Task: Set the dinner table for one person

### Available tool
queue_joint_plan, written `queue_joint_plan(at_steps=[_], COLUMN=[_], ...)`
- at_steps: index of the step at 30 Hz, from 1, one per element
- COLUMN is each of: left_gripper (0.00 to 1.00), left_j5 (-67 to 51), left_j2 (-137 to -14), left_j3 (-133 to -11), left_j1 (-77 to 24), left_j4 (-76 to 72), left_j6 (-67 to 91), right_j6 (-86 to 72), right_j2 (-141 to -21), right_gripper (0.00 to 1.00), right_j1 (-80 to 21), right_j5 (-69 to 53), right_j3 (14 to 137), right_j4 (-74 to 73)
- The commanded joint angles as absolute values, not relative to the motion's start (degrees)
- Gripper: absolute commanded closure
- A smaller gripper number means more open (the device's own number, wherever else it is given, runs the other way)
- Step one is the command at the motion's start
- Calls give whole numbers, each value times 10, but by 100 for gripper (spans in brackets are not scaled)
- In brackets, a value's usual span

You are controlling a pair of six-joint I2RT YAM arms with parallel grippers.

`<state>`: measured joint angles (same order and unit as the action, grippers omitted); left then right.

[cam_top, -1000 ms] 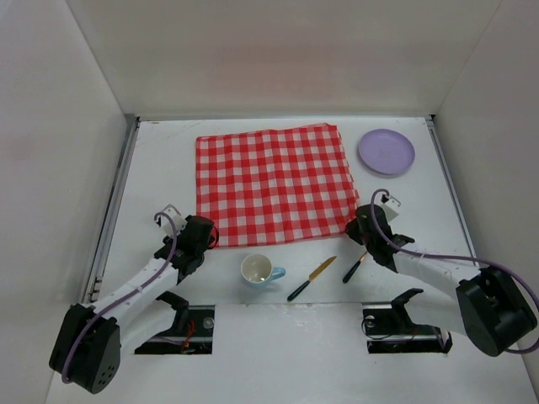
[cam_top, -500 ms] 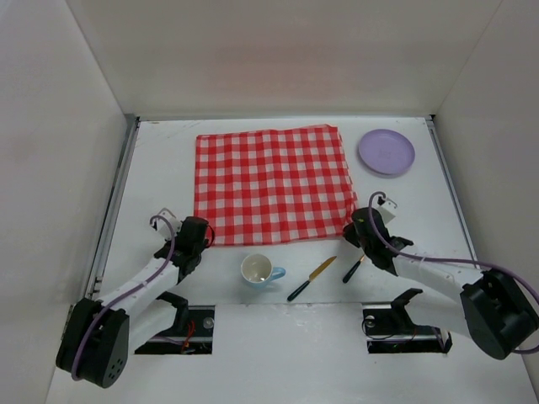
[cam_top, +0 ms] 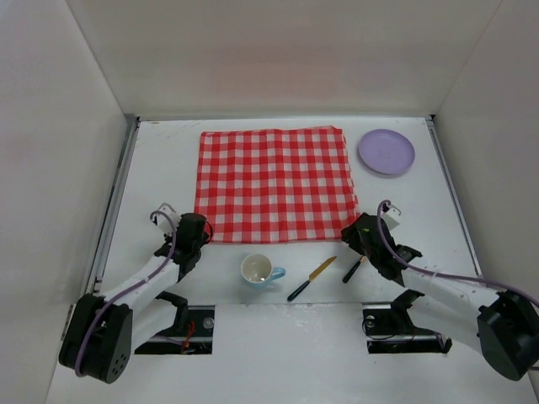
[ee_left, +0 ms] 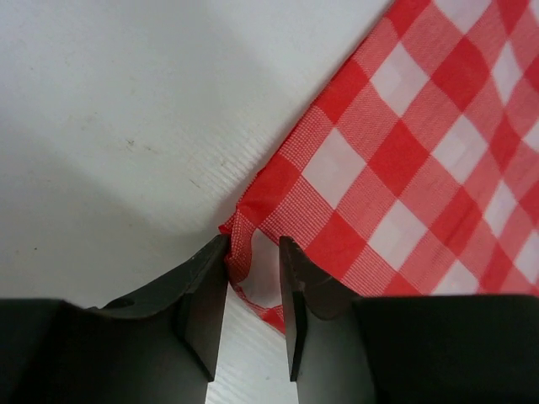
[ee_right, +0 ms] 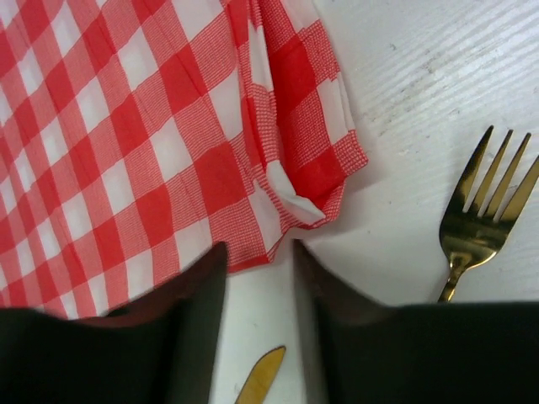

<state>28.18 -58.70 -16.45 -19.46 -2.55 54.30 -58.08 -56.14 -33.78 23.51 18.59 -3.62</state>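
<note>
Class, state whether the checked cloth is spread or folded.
Spread: the checked cloth lies open on the table, one near corner curled over.

**White table [cam_top: 160, 160] carrying a cloth, a plate, a cup and cutlery**

A red-and-white checked cloth [cam_top: 274, 185] lies spread over the middle of the table, reaching toward the far edge, with its near right corner folded over and rumpled. A lilac plate [cam_top: 386, 151] sits by the far right corner, just beside the cloth but apart from it. Along the near edge stand an upright white cup [cam_top: 258, 270] with a blue handle, then to its right a slanting gold-bladed knife [cam_top: 310, 279], then a gold fork [ee_right: 476, 223]. The fork's tines lie close to the rumpled corner without touching it.
</note>
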Motion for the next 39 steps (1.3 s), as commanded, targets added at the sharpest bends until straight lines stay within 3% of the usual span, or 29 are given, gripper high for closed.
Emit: queue_joint_plan(at_steps=[1,4,10,13,20,29,39], left_gripper=[68,58,56,57,58,58,55], left_j5=[282,305,363,380,451,438,435], left_j2=[-521,-417,-319,-329,-379,-461,-465], left_j3=[-157,-165,-198,-192,-161,-100,-91], left_j1=[-199,-210,-281,-334,-417,-428,-415], left_j4=[-13,26,51,-5,-147,-328,-338], left_j6=[528,490,454,442,412,396,412], right_j6=[-554,-526,-479,-465,-460,-482,-477], right_j2=[-526,-493,-500,-573,-788,-998,-1121], right_gripper=[49,43,40,42,60,54,58], right_j1=[-327,-312,-205,-133,13,106,113], right_j5=[239,235,199,164,129,131,116], right_j3=[199,234,309,351,514,654,771], right_j4=[-54,-87,-76,-24,11,-19,-80])
